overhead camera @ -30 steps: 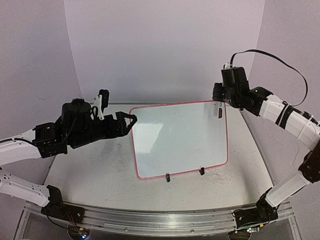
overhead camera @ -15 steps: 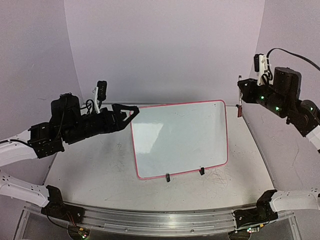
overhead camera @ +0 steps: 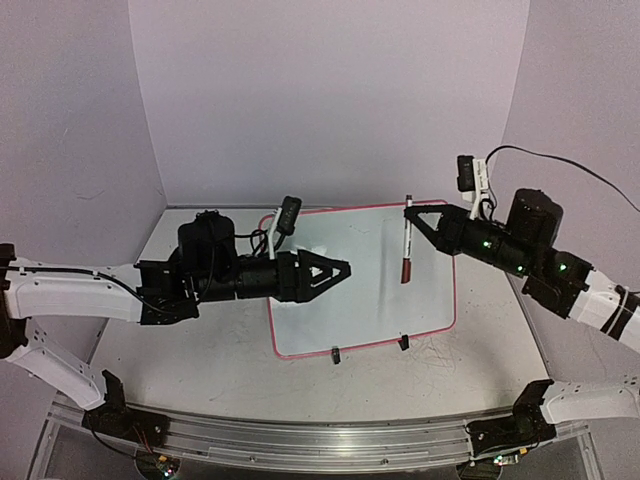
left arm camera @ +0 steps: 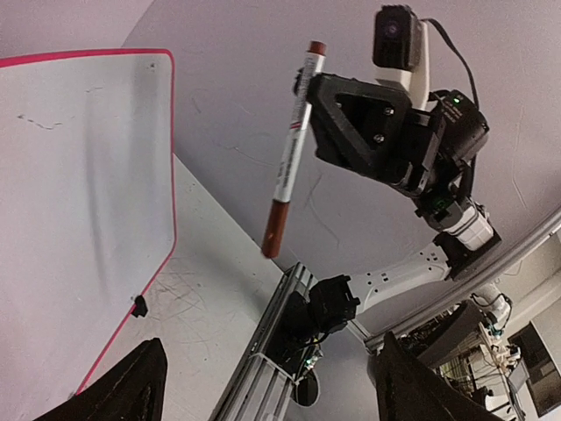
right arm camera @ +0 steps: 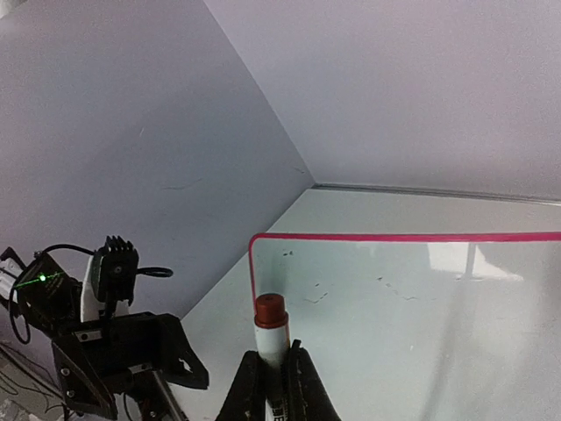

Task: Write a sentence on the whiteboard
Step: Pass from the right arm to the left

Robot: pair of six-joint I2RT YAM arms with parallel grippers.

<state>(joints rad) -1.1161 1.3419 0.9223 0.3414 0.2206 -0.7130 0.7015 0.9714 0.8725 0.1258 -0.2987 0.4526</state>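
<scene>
One marker (overhead camera: 405, 243) hangs upright at centre frame, pinched by the right gripper (overhead camera: 409, 207) over the whiteboard (overhead camera: 370, 310); the left gripper (overhead camera: 345, 268) has its jaws spread wide.

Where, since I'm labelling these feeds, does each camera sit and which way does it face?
Top external: high behind the robot, looking down on the whiteboard; shows the left gripper open and the right gripper shut on the marker.
Left wrist: on the left wrist, facing the right gripper and marker; own fingers in the bottom corners.
Right wrist: on the right wrist, facing across the whiteboard toward the left gripper; own fingers clamp the marker.
Shared: all three show the whiteboard and marker.
</scene>
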